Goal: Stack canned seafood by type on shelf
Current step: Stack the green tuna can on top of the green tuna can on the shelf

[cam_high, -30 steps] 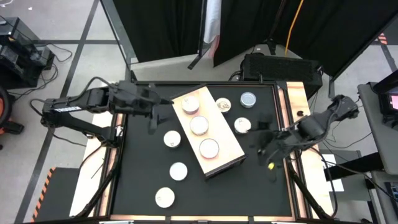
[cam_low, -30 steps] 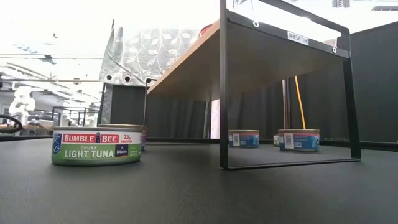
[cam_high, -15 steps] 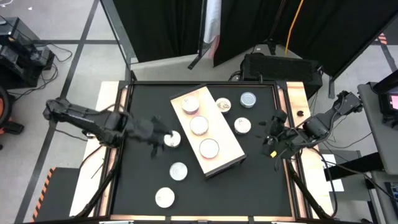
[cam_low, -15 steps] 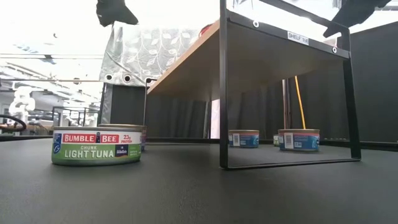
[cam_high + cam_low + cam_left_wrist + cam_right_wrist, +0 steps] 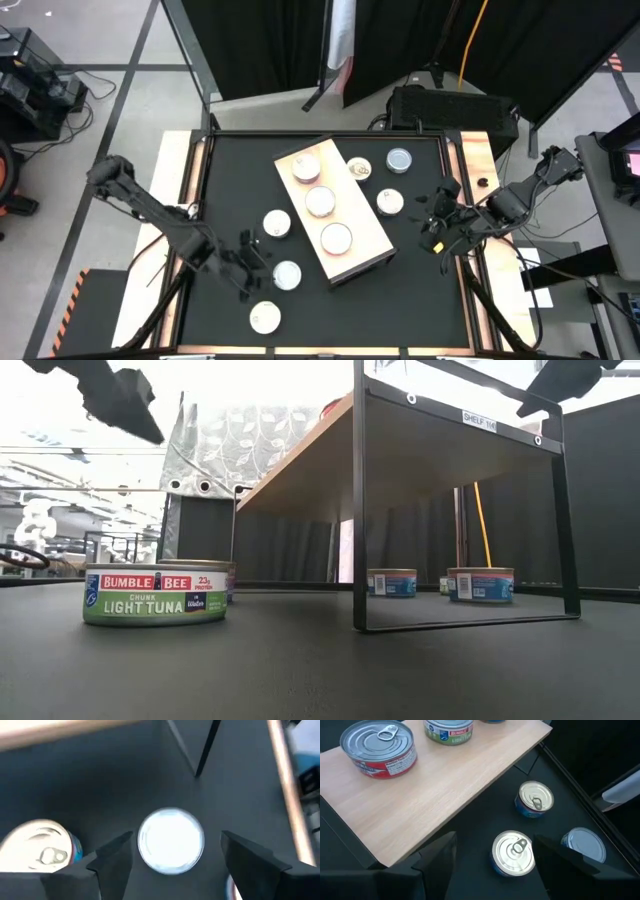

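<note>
Black counter (image 5: 220, 190), dark curtains behind it. The pale-wood shelf (image 5: 362, 250) sits at an angle mid-counter with three tins on top (image 5: 320, 201); three more lie on the counter to its left and three to its right. The left hand (image 5: 252, 262) hovers open over the middle tin (image 5: 287, 274) of the three left of the shelf. The right hand (image 5: 437, 222) hangs open at the counter's right edge, holding nothing.

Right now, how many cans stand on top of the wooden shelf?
3, in a row along the shelf: one can at the far end, one in the middle, one toward the near end. None seems hidden.
</note>
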Controlling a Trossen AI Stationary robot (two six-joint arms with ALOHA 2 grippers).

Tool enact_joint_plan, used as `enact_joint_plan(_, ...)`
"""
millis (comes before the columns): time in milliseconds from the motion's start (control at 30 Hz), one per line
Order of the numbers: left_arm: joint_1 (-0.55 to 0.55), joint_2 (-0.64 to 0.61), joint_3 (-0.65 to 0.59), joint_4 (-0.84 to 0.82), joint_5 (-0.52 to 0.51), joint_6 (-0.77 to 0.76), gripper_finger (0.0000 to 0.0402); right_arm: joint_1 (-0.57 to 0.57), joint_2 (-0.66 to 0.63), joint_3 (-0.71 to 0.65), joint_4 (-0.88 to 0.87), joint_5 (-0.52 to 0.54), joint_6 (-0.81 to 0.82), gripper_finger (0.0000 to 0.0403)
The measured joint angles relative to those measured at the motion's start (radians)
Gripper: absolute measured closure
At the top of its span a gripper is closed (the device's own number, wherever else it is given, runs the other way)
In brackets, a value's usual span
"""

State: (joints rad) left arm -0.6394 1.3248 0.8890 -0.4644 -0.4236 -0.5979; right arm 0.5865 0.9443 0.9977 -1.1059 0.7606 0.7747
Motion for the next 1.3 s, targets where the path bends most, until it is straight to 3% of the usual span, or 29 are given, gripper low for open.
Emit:
enact_joint_plan(300, -0.022, 0.137, 0.000, -0.035, 0.039, -0.060, 0.0129, -0.005, 0.000, 0.000, 0.114, 0.116, -0.174, 0.0149)
enact_joint_plan(533, -0.022, 0.169, 0.000, -0.041, 0.048, -0.072, 0.0222, -0.005, 0.000, 0.001, 0.210, 0.129, -0.279, 0.0149)
enact_joint_plan(967, -0.022, 0.262, 0.000, -0.038, 0.073, -0.071, 0.0387, -0.005, 0.000, 0.001, 0.211, 0.125, -0.294, 0.0149)
enact_joint_plan(1300, 0.008, 0.268, 0.002, 0.010, 0.099, -0.012, 0.0396, -0.005, 0.000, 0.001, 0.211, 0.125, -0.297, 0.0149)
